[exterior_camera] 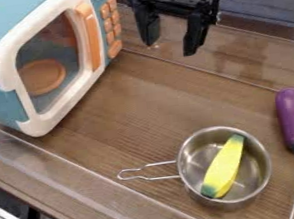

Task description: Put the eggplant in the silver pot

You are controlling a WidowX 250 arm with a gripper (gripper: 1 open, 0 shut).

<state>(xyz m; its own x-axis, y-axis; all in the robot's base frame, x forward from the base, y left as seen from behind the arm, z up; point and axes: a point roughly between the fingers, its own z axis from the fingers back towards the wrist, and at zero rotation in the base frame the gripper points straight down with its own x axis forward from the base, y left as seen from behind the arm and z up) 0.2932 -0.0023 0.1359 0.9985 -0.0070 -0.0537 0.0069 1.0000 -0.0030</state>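
Down front on the wooden table sits the silver pot, wire handle poking left, and a yellow-green oblong toy lies inside it. Over to the right, near the table's edge, the eggplant lies on the wood, well apart from the pot. Further back on the left, the teal-and-white toy microwave stands with its door facing us. At the rear, the gripper hangs pointing down, fingers spread wide, empty.
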